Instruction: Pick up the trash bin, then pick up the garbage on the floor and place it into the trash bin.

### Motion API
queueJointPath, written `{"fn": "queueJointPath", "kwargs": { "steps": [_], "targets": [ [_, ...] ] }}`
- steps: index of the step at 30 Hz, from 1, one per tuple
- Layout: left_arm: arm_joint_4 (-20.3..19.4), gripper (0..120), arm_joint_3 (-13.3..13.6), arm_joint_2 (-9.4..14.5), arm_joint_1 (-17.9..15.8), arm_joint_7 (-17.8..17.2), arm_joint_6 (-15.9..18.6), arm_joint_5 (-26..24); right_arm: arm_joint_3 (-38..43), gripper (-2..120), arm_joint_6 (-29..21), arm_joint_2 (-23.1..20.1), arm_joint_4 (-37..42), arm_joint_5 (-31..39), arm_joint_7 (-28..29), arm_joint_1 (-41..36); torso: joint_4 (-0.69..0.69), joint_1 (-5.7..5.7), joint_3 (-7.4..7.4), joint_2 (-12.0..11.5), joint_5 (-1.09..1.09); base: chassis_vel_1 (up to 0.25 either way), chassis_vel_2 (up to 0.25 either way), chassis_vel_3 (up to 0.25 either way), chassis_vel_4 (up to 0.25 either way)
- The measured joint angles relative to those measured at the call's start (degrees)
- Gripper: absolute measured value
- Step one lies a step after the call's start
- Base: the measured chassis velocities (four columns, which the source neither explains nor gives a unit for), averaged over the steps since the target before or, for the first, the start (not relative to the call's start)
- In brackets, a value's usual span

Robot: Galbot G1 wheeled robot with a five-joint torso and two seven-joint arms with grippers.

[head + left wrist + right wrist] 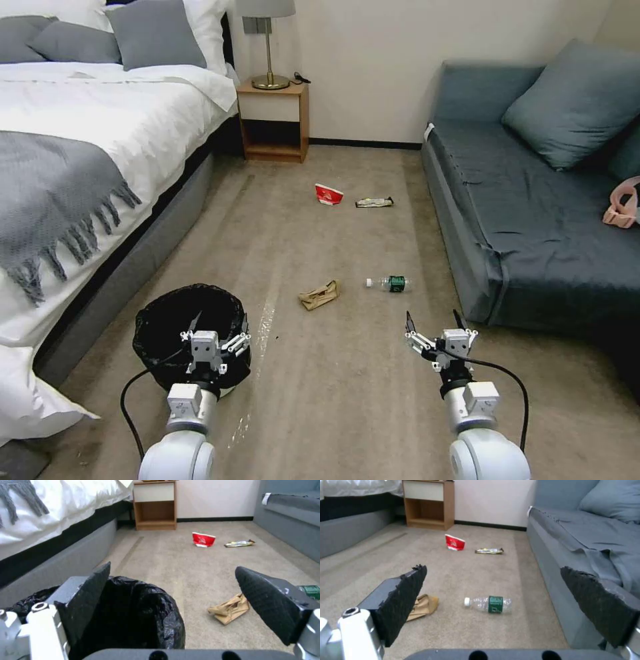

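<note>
The trash bin (175, 319), lined with a crinkly black bag, stands on the carpet beside the bed. My left gripper (219, 325) hovers open at the bin's right rim. In the left wrist view one finger (90, 597) is over the bin (143, 620) mouth and the other is outside it. My right gripper (433, 320) is open above bare carpet, short of the clear green-labelled bottle (390, 283) (488, 604). A crumpled brown paper bag (319, 294) (230, 608) lies left of the bottle. Farther off lie a crushed red-and-white cup (329, 194) and a silvery-yellow wrapper (374, 202).
A bed (80, 167) with white sheets and a grey fringed throw runs along the left. A blue-grey sofa (533, 220) lines the right, with a pink item (623, 207) on it. A wooden nightstand (273, 120) with a lamp stands at the far wall.
</note>
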Motion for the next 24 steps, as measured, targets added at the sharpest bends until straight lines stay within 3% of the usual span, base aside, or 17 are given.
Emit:
{"fn": "queueJointPath", "kwargs": {
  "steps": [24],
  "targets": [
    [0.0,100,0.0,0.0,0.0,0.0,0.0,0.0,0.0,100,0.0,0.0,0.0,0.0,0.0,0.0,0.00,0.00,0.00,0.0,0.00,0.000,0.000,0.000,0.000]
  ]
}}
